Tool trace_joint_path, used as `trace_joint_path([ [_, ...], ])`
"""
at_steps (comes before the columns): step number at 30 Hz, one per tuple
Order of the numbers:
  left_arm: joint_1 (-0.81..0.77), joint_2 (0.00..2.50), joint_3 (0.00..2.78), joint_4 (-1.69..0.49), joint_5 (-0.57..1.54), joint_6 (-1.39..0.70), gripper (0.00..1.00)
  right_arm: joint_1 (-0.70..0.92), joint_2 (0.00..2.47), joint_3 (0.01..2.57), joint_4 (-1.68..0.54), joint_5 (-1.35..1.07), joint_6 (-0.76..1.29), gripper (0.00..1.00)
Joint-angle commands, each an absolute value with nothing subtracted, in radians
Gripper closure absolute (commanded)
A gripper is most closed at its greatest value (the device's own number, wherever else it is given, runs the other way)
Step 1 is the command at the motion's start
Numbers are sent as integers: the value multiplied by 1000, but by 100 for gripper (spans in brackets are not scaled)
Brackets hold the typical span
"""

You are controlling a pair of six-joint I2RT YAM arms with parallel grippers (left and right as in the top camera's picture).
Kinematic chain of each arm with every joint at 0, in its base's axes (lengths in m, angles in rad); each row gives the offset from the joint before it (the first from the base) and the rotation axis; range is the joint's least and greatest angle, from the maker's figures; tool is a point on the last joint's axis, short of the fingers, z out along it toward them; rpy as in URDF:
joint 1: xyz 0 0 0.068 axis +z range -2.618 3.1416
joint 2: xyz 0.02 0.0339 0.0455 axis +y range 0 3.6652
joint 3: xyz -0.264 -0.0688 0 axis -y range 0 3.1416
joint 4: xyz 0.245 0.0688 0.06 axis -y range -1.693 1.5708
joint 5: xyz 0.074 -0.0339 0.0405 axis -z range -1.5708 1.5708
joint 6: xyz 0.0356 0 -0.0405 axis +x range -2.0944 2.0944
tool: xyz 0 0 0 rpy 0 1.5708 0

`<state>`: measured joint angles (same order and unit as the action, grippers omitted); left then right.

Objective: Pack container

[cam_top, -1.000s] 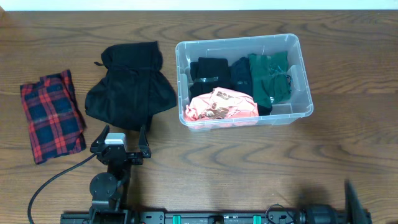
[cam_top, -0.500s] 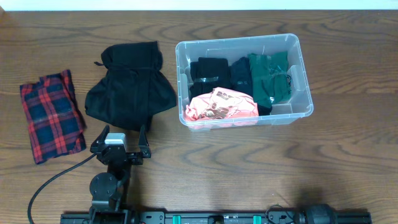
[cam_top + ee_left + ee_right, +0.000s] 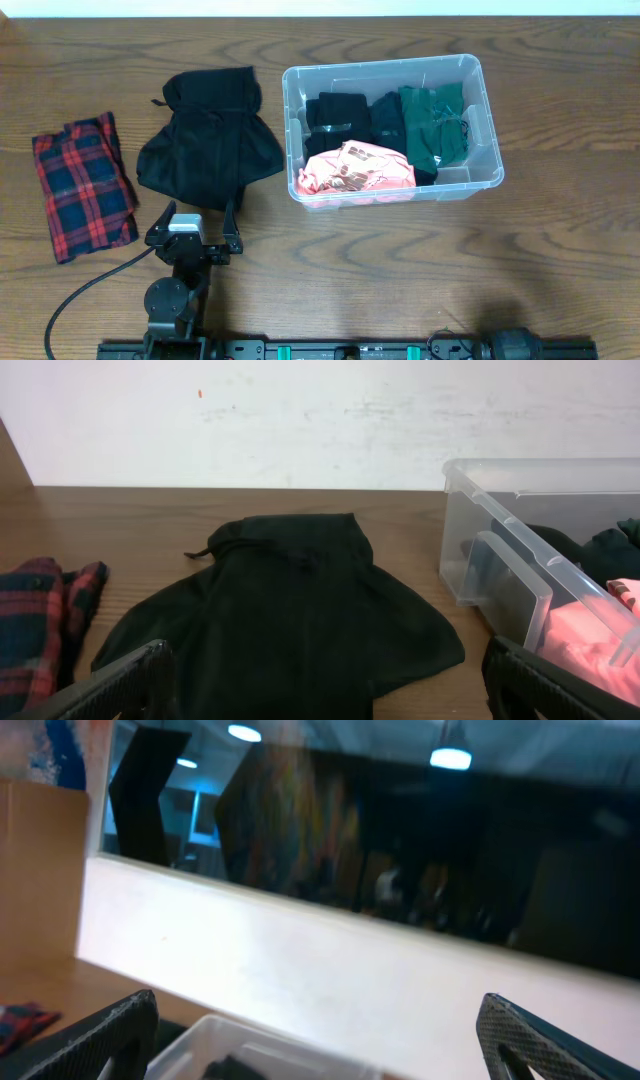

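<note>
The clear plastic container point(image 3: 460, 187) stands at the back right of the table. It holds folded black point(image 3: 335, 118), dark point(image 3: 387, 118), green point(image 3: 433, 125) and pink point(image 3: 355, 168) garments. My left gripper point(image 3: 197, 212) is open just in front of a black garment point(image 3: 207, 140) lying left of the container. In the left wrist view the black garment point(image 3: 290, 610) fills the space ahead of the left gripper point(image 3: 325, 685), with the container point(image 3: 500, 575) to the right. The right gripper point(image 3: 320, 1035) is open, empty and raised, with the container's rim point(image 3: 230, 1040) below it; the overhead view does not show it.
A red and blue plaid cloth point(image 3: 82, 185) lies folded at the far left, and shows in the left wrist view as the plaid cloth point(image 3: 40, 625). A cable point(image 3: 85, 290) runs from the left arm toward the front edge. A white wall point(image 3: 320, 420) backs the table.
A dark finger of the right arm at the overhead view's lower right edge one second ago has gone out of view. The left arm and the garments have not moved.
</note>
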<state>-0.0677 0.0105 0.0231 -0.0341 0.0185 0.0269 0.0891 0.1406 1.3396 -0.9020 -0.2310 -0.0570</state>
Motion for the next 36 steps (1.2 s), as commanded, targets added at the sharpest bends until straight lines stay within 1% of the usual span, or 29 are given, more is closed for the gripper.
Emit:
trace_joint_path([
  [1, -72, 12, 4, -71, -9, 33, 2, 99, 144, 1264, -905, -218, 125, 1],
  [7, -72, 12, 4, -71, -9, 33, 2, 99, 144, 1119, -923, -217, 262, 1],
  [12, -72, 12, 4, -71, -9, 33, 2, 99, 144, 952, -896, -162, 262, 1],
  [16, -72, 12, 4, -71, -9, 33, 2, 99, 144, 783, -748, -108, 261, 1],
  [19, -72, 12, 4, -71, -9, 33, 2, 99, 144, 638, -579, -105, 245, 1],
  [25, -72, 12, 4, -71, -9, 33, 2, 99, 144, 410, -324, -105, 246, 1],
  [36, -72, 12, 4, -71, -9, 33, 2, 91, 134, 102, 8, -104, 246, 1],
])
